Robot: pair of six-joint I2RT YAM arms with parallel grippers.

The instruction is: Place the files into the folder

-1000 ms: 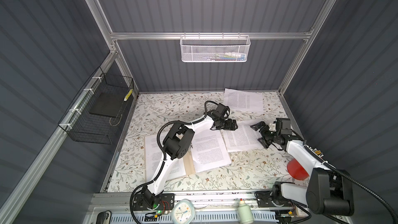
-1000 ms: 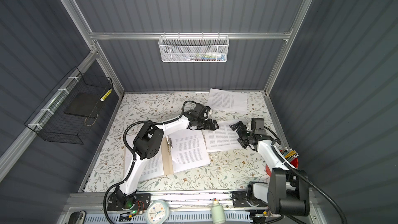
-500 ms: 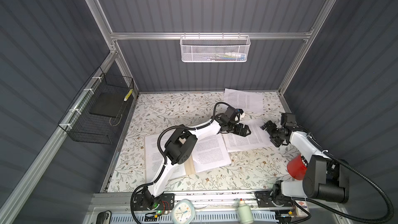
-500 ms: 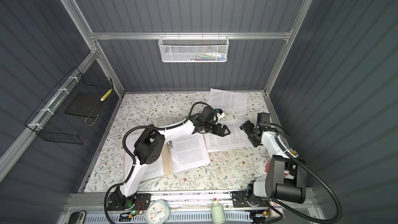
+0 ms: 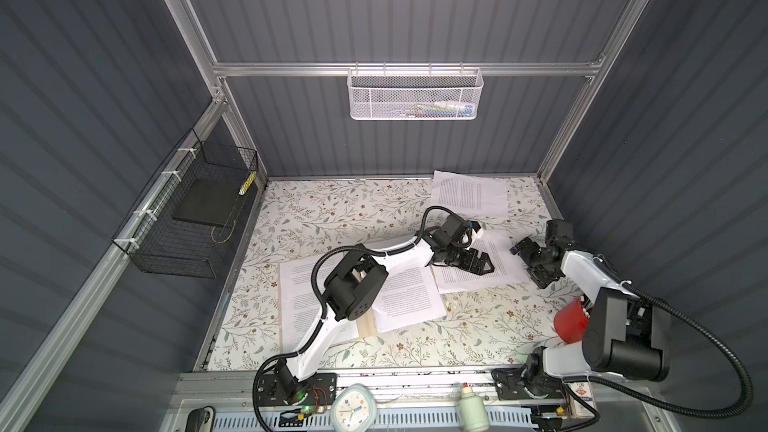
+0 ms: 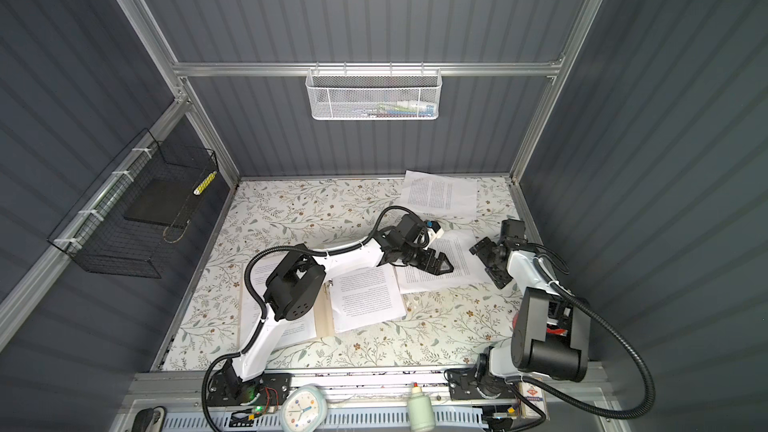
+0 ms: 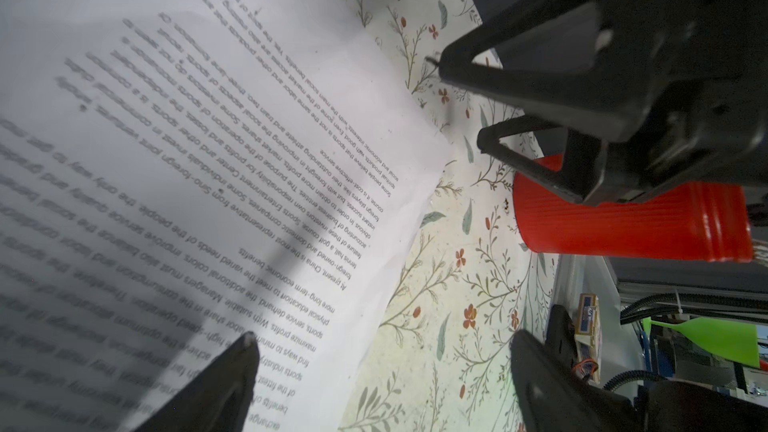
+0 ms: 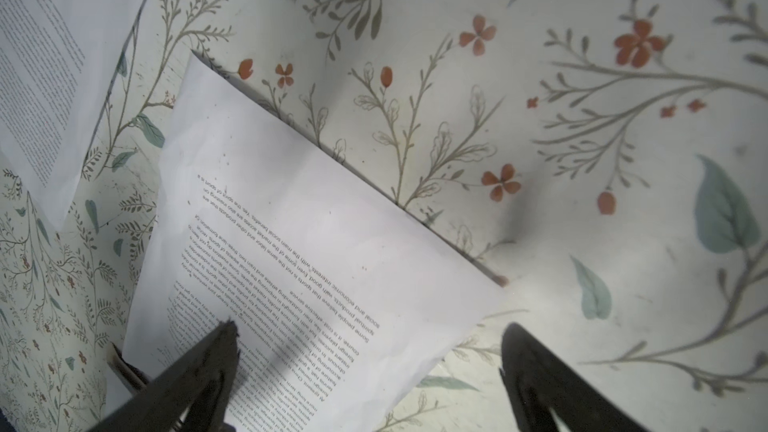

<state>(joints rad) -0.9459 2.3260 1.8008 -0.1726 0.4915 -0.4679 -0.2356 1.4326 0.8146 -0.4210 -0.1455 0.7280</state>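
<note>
sheet [image 5: 509, 260] under left tool [image 5: 485, 265], jaws wide apart, right tool [image 5: 527, 268] at sheet's edge, jaws apart too

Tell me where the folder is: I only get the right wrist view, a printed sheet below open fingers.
Observer: The tan folder lies open beneath the left arm's elbow, printed sheets on either side of its spine.
Operator: Is the left gripper near my sheet?
Observer: Yes, the left gripper is open above that same sheet.
Operator: Anything by the right arm's base?
Observer: A red cup stands there.
</note>
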